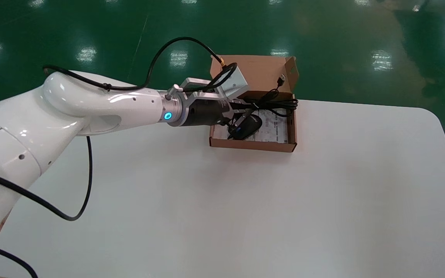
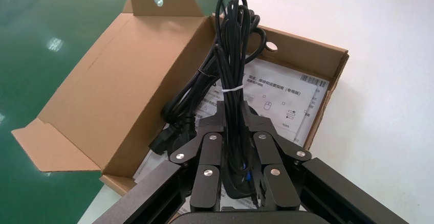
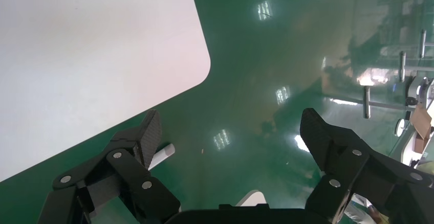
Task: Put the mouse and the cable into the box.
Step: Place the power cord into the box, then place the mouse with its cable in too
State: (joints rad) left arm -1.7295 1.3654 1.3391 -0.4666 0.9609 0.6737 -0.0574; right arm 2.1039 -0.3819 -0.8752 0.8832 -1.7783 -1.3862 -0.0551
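Note:
An open brown cardboard box (image 1: pixel 251 144) sits at the table's far edge, its lid folded back. A black mouse (image 1: pixel 249 125) lies inside on a printed leaflet (image 1: pixel 274 129). My left gripper (image 1: pixel 242 110) hovers over the box, shut on the bundled black cable (image 1: pixel 276 102), whose USB plug (image 1: pixel 281 80) sticks up. In the left wrist view the cable (image 2: pixel 233 55), bound by a white tie, runs out from between the fingers of the left gripper (image 2: pixel 234 109) across the box (image 2: pixel 307 50); the mouse (image 2: pixel 233 183) shows beneath them. My right gripper (image 3: pixel 230 132) hangs open, off the table.
The white table (image 1: pixel 269 208) stretches wide in front of the box. Green floor (image 1: pixel 361 46) lies beyond the far edge. The left arm's black hose (image 1: pixel 87 185) loops over the table's near left.

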